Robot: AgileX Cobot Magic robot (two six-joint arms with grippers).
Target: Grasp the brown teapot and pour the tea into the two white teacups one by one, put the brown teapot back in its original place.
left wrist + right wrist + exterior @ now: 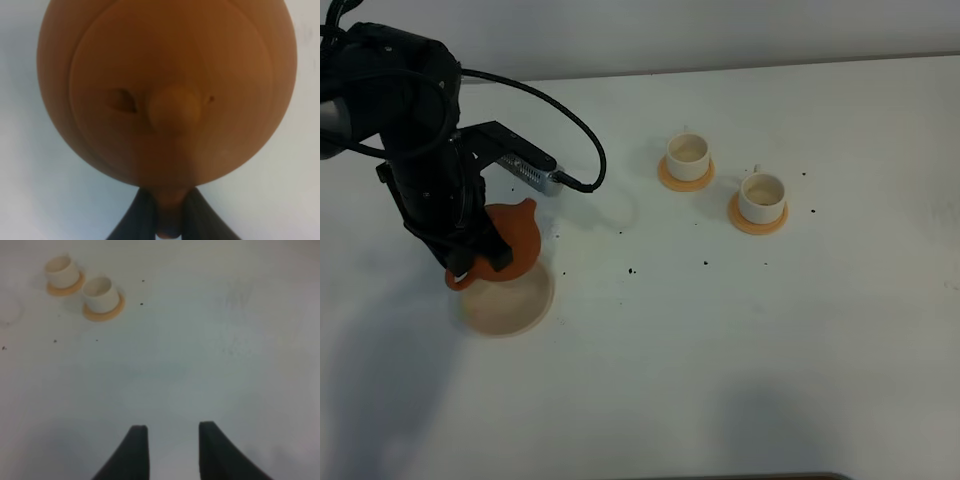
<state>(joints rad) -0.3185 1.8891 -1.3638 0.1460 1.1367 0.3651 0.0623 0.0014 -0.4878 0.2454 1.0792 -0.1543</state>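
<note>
Grips brown teapot (523, 238) by handle with left pincer (169, 212) at edge of cream mat (510, 312), right pincer (172, 434) open, black specks (632, 270) on desk (740, 360) toward two white teacups (687, 152) (762, 193).

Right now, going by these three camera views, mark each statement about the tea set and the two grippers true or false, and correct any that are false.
1. The left gripper is shut on the brown teapot at its handle. True.
2. The right gripper holds a teacup. False: its jaws stand open and empty above the table.
3. The left teacup and the right teacup each stand on an orange saucer. True.
4. The teapot's lid is off. False: the lid, with its knob, sits on the pot.
</note>
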